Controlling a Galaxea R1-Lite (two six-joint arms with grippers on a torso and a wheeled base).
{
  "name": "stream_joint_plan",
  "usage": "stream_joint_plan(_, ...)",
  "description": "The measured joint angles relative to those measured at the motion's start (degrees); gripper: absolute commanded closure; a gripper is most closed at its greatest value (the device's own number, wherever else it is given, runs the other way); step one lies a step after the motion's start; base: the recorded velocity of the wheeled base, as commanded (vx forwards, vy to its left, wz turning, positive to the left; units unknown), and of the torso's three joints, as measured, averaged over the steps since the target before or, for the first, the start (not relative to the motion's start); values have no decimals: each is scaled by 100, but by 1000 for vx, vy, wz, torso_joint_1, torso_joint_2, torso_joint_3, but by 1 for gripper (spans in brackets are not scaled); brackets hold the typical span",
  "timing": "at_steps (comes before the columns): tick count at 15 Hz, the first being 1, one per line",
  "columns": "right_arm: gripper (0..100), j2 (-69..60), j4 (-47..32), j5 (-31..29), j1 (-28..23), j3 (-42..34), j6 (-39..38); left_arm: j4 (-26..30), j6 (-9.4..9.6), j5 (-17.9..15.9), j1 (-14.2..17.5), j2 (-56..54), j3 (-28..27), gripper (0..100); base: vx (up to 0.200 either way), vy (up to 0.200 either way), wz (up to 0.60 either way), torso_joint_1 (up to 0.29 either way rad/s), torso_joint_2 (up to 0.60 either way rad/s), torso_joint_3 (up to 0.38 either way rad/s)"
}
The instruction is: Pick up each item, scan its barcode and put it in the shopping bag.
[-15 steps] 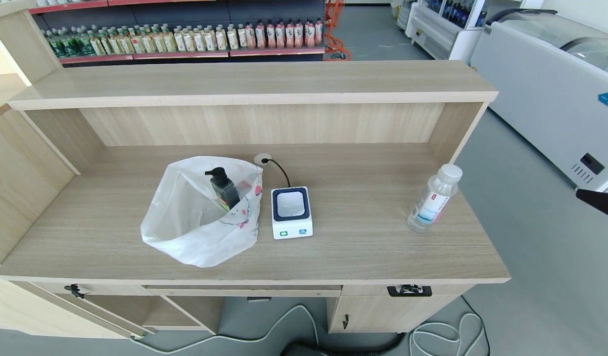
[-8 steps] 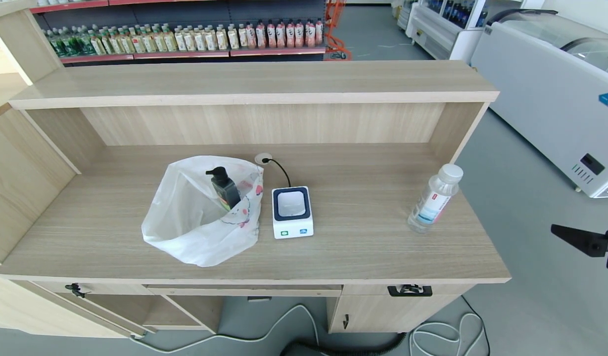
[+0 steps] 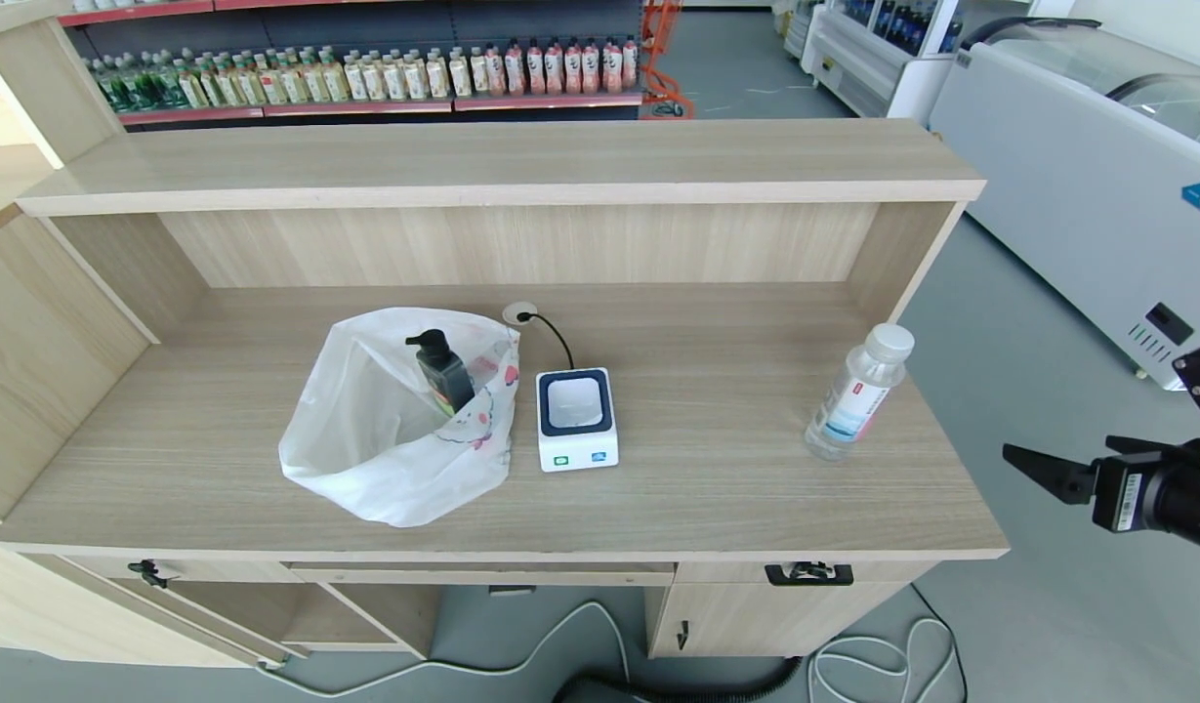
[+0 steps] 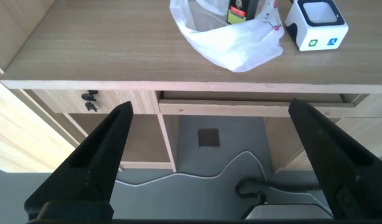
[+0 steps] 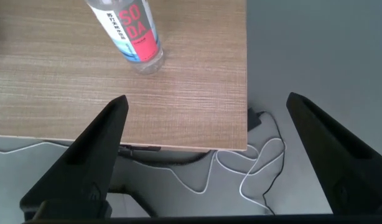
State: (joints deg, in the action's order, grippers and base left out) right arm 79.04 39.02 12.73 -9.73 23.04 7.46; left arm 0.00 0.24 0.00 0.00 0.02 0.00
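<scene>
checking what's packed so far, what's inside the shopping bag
A dark pump bottle leans inside the shopping bag. The bag's folds hide its bottom, so more could be there.

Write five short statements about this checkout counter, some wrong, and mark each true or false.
1. The clear plastic water bottle with a white cap stands upright on the wooden counter. True.
2. The dark pump bottle lies on the counter beside the white plastic shopping bag. False: the pump bottle is inside the bag.
3. The white box-shaped barcode scanner sits between the bag and the water bottle. True.
4. The right hand is shut on the water bottle. False: it is open, and apart from the bottle.
5. The left hand is open and empty. True.
</scene>
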Motion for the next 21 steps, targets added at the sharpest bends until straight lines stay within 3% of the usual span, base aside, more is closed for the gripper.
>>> stream_joint_plan(7, 0, 329, 617, -26, 69, 13, -73, 0, 2, 0, 0, 0, 0, 0, 0, 0, 0, 0, 0, 0)
stream_joint_plan(21, 0, 257, 575, -9, 74, -30, -82, 0, 0, 0, 0, 0, 0, 0, 0, 0, 0, 0, 0, 0)
